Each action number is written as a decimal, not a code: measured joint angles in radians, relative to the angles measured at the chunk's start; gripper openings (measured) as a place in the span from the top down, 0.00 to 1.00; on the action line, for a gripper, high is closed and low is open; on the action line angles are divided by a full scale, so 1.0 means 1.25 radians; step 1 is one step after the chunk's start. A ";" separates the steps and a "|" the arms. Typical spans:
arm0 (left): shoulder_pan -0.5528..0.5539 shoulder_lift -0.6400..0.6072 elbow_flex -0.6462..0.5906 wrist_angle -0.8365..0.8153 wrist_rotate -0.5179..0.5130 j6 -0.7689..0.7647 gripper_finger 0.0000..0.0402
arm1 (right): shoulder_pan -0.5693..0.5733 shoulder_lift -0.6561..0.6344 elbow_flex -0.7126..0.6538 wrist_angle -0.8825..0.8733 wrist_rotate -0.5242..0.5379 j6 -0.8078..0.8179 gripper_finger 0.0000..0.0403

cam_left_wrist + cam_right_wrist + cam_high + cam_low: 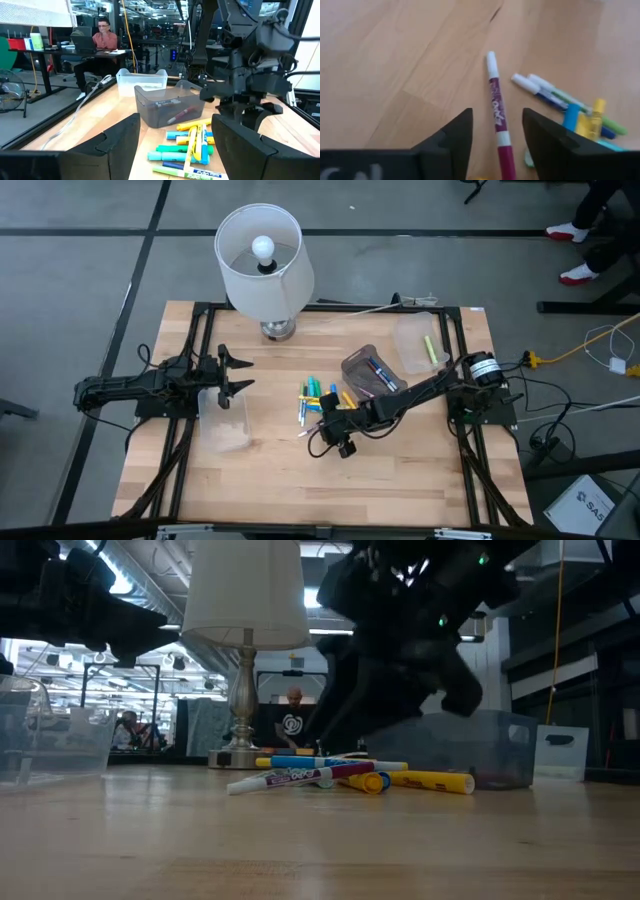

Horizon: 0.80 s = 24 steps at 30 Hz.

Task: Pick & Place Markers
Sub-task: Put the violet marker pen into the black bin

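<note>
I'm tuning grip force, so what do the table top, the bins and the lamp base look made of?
Table top: pale wood, matte, with visible grain and plank seams. Grey bin and clear bin: likely thin plastic, translucent, since the markers inside the grey one show through. Lamp base: seemingly brushed metal, with a silvery sheen.
</note>
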 joint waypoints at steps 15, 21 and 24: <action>0.000 0.000 0.000 0.000 0.000 0.000 0.40 | -0.061 0.038 0.000 0.035 -0.059 -0.049 0.62; 0.000 0.000 0.000 0.000 0.000 0.000 0.40 | -0.060 0.038 0.000 0.022 -0.067 -0.037 0.63; 0.000 0.000 0.000 0.000 0.000 0.000 0.40 | -0.060 0.038 0.000 0.016 -0.067 -0.025 0.63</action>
